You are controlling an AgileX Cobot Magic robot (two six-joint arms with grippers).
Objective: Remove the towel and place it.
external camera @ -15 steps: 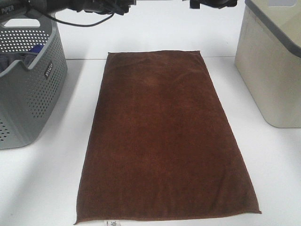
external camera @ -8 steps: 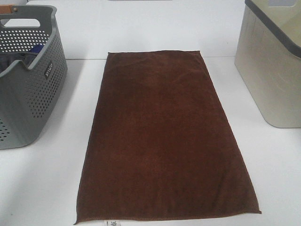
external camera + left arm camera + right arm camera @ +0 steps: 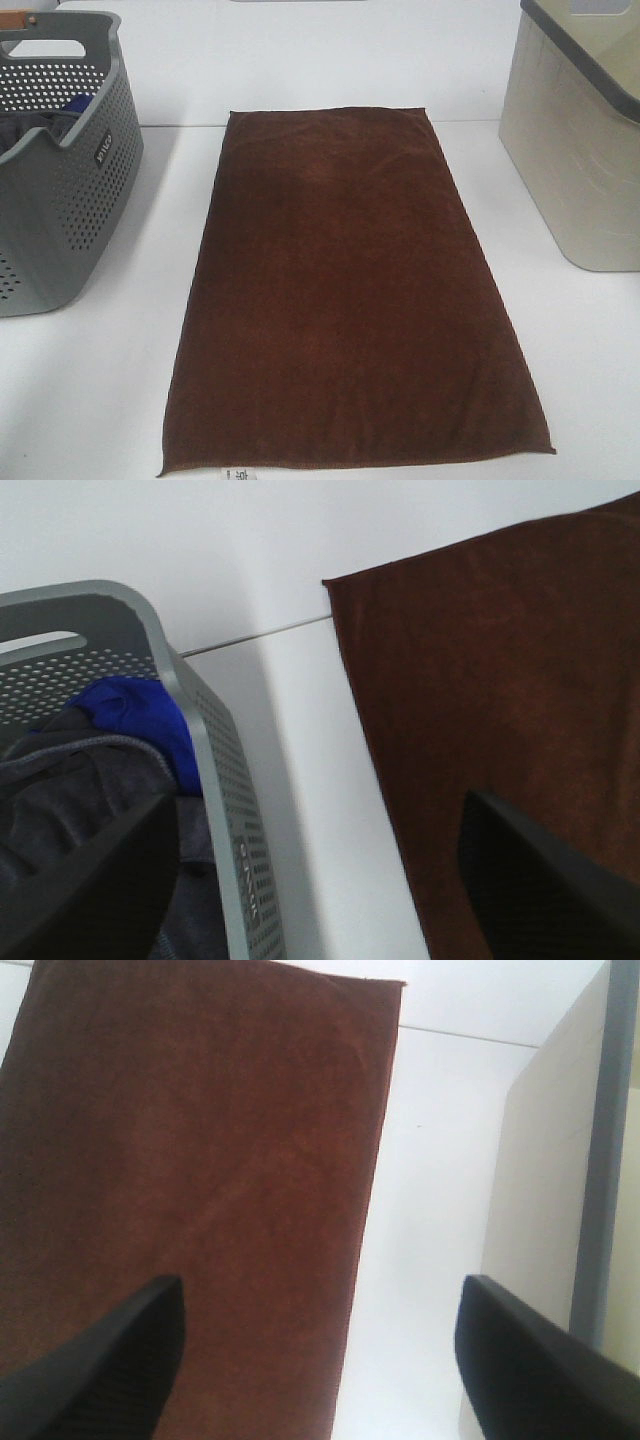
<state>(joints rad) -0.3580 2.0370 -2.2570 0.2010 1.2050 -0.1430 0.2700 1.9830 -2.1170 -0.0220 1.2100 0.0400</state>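
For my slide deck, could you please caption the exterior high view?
Brown towel lies flat on the white table, between a grey basket and a beige bin.

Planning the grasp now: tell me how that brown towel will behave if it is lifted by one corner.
The towel lies flat and thin against the table, so it is probably floppy and would drape rather than hold its shape. Its nap looks soft and matte, so it likely will not slip from the fingers. It looks longer than the grey basket, so it may drag or bunch when lifted.
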